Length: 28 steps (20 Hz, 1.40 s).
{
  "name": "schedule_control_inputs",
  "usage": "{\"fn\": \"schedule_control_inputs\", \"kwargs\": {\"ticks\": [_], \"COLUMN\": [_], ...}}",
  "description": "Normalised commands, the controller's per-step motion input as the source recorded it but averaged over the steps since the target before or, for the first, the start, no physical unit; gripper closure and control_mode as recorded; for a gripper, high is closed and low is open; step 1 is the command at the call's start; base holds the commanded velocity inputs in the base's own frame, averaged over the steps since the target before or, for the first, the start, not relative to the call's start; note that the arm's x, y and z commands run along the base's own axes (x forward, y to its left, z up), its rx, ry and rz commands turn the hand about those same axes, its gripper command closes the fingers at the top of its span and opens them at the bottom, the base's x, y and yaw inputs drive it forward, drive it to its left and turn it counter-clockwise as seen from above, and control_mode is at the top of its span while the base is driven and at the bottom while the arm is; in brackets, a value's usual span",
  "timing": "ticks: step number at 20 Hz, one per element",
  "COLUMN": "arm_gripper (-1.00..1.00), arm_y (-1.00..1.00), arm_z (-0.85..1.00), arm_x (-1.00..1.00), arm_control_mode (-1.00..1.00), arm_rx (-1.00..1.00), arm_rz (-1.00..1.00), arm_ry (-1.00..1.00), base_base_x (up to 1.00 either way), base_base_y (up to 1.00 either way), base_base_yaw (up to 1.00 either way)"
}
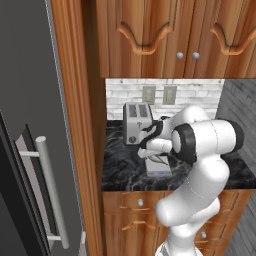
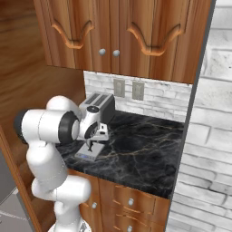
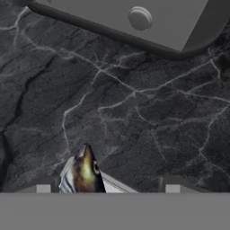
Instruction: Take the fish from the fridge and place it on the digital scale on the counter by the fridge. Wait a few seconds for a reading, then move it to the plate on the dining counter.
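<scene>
The fish [image 3: 84, 173] lies with its olive-brown head pointing away from the hand, between the two fingertips and nearer the left one, touching neither. Under it shows a pale corner of the digital scale [image 3: 116, 184]. That scale [image 2: 89, 154] is a flat light-grey square on the black marble counter, in front of the toaster. My gripper [image 2: 92, 144] hangs just above it, pointing down, jaws open around the fish. From the left base view the scale [image 1: 159, 169] sits mostly in plain sight, only its back edge behind my gripper fingers. The fridge's dark grey door [image 1: 30, 125] with its steel bar handle stands at the left.
A steel toaster [image 1: 136, 122] stands at the back of the counter against the white brick wall, close behind the scale; its grey face looms in the hand view. Wooden cabinets [image 2: 118, 31] hang overhead. Bare marble [image 2: 145, 149] spreads to the right of the scale.
</scene>
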Motion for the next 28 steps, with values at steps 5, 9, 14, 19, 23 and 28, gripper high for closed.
{"fn": "schedule_control_inputs", "kwargs": {"ticks": [5, 9, 14, 19, 23, 28], "arm_gripper": [1.0, 1.0, 1.0, 1.0, 1.0, 1.0], "arm_y": [0.0, 0.02, 0.05, 0.03, 0.0, 0.0], "arm_z": [0.0, 0.2, 0.85, 0.96, 0.91, 0.82], "arm_x": [-0.37, -0.36, -0.39, -0.49, -0.83, -0.73], "arm_control_mode": [-1.0, -1.0, -1.0, -1.0, -1.0, -1.0], "arm_rx": [0.0, 0.0, 0.0, 0.0, 0.0, -0.01], "arm_rz": [0.0, 0.0, 0.0, 0.0, 0.0, 0.01], "arm_ry": [-0.08, -0.06, -0.15, -0.07, 0.0, 0.0], "base_base_x": [0.0, 0.0, 0.0, 0.0, 0.0, 0.0], "base_base_y": [0.0, 0.0, 0.0, 0.0, 0.0, 0.0], "base_base_yaw": [0.0, 0.0, 0.0, 0.0, 0.0, 0.0]}}
